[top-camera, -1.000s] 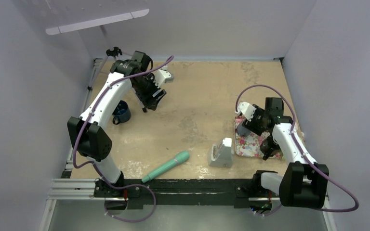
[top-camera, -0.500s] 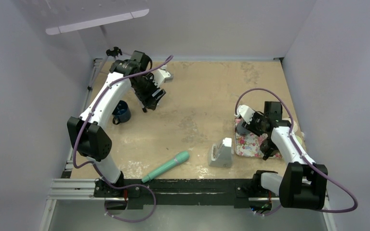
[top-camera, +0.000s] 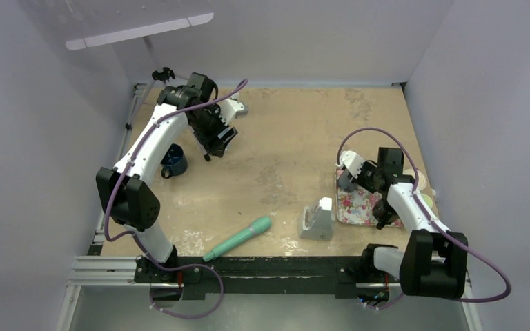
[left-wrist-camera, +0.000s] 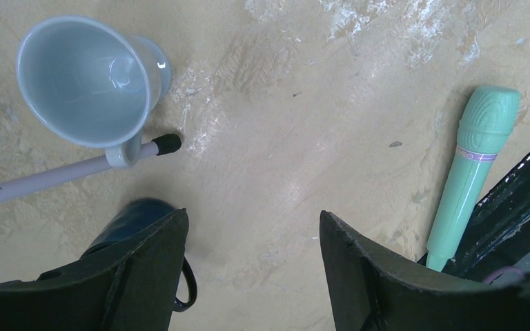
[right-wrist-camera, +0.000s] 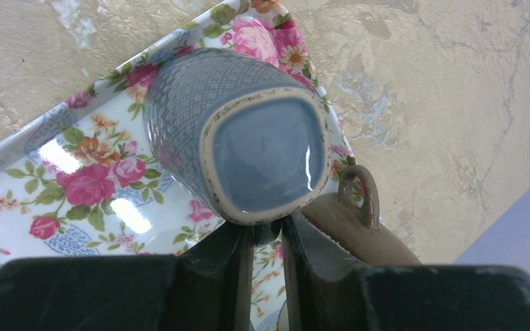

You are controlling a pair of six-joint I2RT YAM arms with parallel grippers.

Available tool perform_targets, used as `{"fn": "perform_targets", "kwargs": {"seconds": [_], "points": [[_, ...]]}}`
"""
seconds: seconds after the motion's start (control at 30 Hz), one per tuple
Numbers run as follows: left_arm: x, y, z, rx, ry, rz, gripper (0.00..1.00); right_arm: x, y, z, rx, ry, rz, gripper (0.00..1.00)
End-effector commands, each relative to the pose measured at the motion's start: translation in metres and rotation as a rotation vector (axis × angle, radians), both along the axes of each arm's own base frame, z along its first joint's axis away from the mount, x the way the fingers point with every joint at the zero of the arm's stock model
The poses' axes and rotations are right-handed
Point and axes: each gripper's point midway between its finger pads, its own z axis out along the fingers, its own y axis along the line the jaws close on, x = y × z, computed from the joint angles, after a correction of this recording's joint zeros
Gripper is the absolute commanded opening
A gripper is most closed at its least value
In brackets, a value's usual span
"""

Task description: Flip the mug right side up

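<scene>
The mug (right-wrist-camera: 248,148) is blue-grey with a cross-hatched wall. It stands upside down on a floral tray (right-wrist-camera: 76,179), its glazed base facing the right wrist camera. My right gripper (right-wrist-camera: 266,231) reaches in from the mug's right side. Its fingers are drawn close together, with a dark blue piece of the mug's handle pinched between them. In the top view the mug (top-camera: 348,181) sits at the tray's far left corner with the right gripper (top-camera: 360,181) against it. My left gripper (top-camera: 217,146) hangs open over the far left of the table, holding nothing.
A brown piece with a loop handle (right-wrist-camera: 359,227) lies against the right finger. Beside the left gripper (left-wrist-camera: 252,227) are a dark blue mug (left-wrist-camera: 128,221) and a white cup (left-wrist-camera: 86,79). A teal microphone (top-camera: 238,238) and a grey stand (top-camera: 317,219) lie near the front edge.
The right gripper's jaws have come together on the mug's handle, and its arm has settled slightly toward the tray. The left arm has not moved.
</scene>
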Motion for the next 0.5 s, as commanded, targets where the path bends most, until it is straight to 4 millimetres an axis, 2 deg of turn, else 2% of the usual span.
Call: {"fn": "perform_targets", "kwargs": {"seconds": [0.0,0.07,0.13,0.27,0.47], "points": [[0.000,0.002,0.015,-0.019,-0.055,-0.007,0.73,-0.003,0.008,0.000,0.040,-0.021,0.014,0.17],[0.000,0.002,0.015,-0.020,-0.055,-0.006,0.73,-0.002,0.005,0.006,0.025,-0.039,0.011,0.12],[-0.001,0.001,0.016,-0.023,-0.052,-0.008,0.73,-0.002,-0.001,0.013,-0.006,-0.060,-0.001,0.00],[-0.006,-0.005,0.022,-0.062,-0.031,-0.020,0.73,0.001,-0.004,0.037,-0.017,-0.122,-0.029,0.00],[-0.016,-0.024,0.044,-0.174,-0.001,-0.053,0.75,0.019,-0.010,0.104,0.016,-0.292,-0.125,0.00]]}}
